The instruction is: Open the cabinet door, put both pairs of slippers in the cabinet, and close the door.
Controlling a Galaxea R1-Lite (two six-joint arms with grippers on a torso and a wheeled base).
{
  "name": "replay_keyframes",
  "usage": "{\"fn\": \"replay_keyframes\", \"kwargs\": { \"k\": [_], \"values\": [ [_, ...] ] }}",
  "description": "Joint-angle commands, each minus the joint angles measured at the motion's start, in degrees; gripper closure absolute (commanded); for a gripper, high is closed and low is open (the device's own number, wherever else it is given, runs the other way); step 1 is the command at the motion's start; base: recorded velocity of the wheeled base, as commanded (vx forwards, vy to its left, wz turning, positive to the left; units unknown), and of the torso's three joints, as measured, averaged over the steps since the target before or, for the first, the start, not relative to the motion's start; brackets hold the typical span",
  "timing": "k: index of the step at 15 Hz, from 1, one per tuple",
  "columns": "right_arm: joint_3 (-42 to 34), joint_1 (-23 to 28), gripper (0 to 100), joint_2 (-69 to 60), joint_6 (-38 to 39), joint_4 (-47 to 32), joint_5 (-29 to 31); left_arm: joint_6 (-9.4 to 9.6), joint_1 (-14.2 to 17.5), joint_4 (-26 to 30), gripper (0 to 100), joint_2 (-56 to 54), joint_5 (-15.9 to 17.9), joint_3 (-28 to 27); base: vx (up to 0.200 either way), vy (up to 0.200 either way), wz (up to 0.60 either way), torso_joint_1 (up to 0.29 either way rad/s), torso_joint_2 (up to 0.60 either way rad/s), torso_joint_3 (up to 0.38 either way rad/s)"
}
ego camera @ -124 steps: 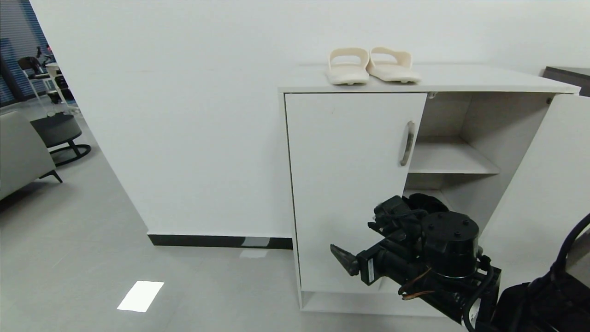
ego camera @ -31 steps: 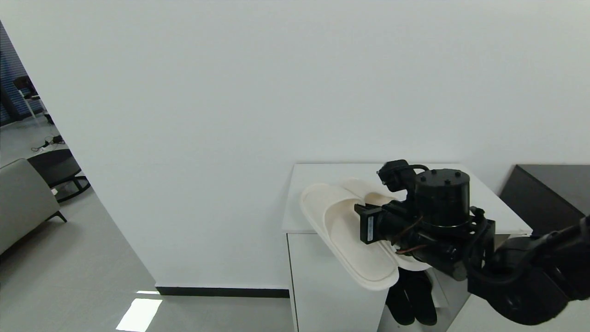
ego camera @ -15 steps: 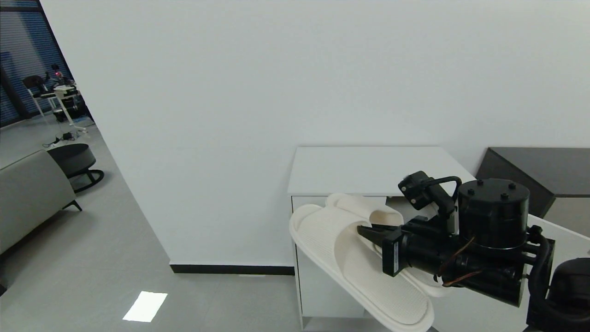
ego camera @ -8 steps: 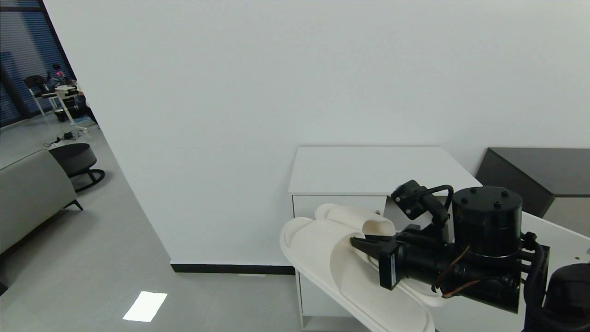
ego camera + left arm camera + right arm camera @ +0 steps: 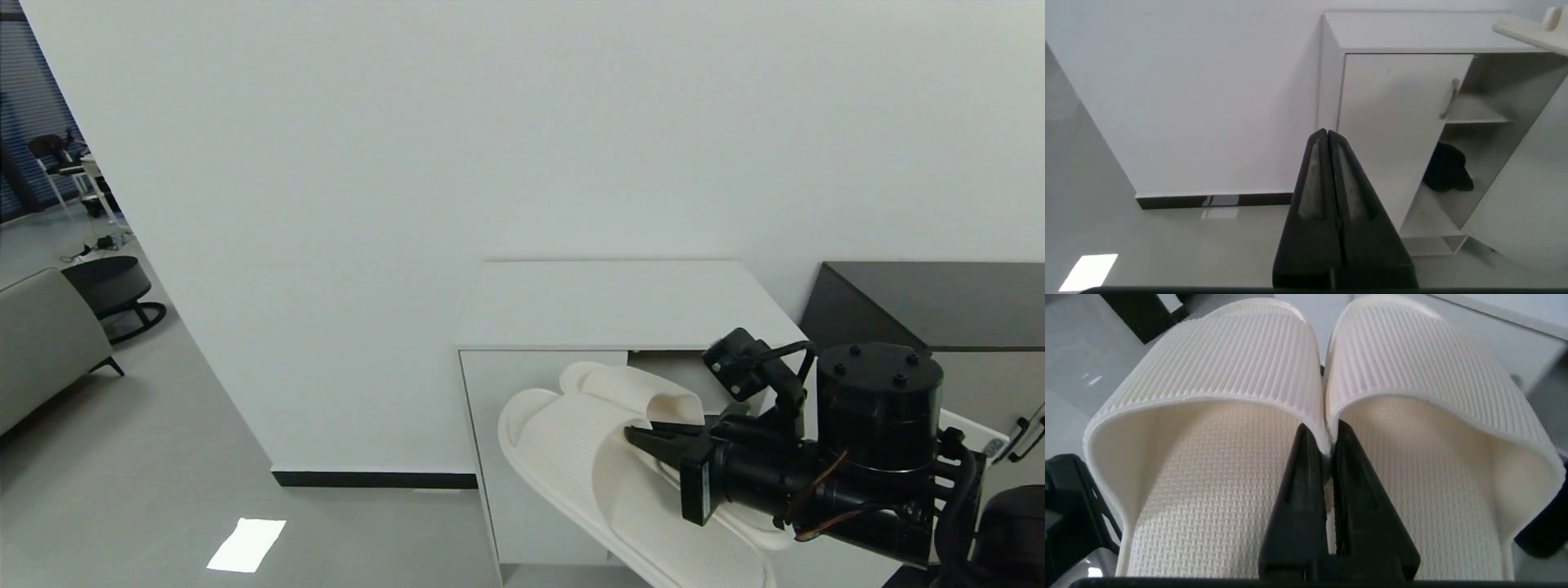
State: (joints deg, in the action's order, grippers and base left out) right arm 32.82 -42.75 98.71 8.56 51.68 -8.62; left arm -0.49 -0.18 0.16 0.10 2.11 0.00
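A pair of cream slippers [image 5: 588, 465] hangs in the air in front of the white cabinet [image 5: 612, 302], at the height of its upper front. My right gripper [image 5: 645, 435] is shut on the slippers' two inner strap edges [image 5: 1323, 429], pinching them side by side. The cabinet's left door [image 5: 1388, 122] is closed and its right door [image 5: 1531, 171] stands open. A dark pair of slippers [image 5: 1448, 167] lies on a lower shelf inside. My left gripper [image 5: 1327, 180] is shut on nothing, in front of the cabinet's left edge, pointing toward it.
A dark piece of furniture [image 5: 931, 302] stands right of the cabinet against the wall. The open door's edge [image 5: 971, 429] is close beside my right arm. Bare grey floor [image 5: 204, 457] spreads to the left, with a sofa [image 5: 41, 343] and a round stool [image 5: 114, 286] far off.
The cream slippers were taken off the cabinet top by my right gripper and carried down in front of the cabinet. The head view has also shifted; over the last second the hold looks unchanged.
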Motion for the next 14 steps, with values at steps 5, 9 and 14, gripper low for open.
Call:
{"fn": "replay_keyframes", "kwargs": {
  "k": [5,9,14],
  "values": [
    [-2.6,0.0,100,0.2,-0.1,2.4,-0.1,-0.04,0.0,0.0,100,0.1,0.0,0.0,0.000,-0.200,-0.12,0.001,0.00,0.002],
    [-2.7,0.0,100,0.3,-0.1,2.4,-0.2,-0.04,0.0,0.0,100,0.1,0.0,0.0,0.000,-0.200,0.00,0.005,0.00,0.001],
    [-3.2,0.0,100,0.7,-0.2,2.5,-0.3,-0.13,0.0,0.0,100,0.1,0.0,0.0,0.000,0.000,0.00,0.000,0.00,0.000]
  ]
}}
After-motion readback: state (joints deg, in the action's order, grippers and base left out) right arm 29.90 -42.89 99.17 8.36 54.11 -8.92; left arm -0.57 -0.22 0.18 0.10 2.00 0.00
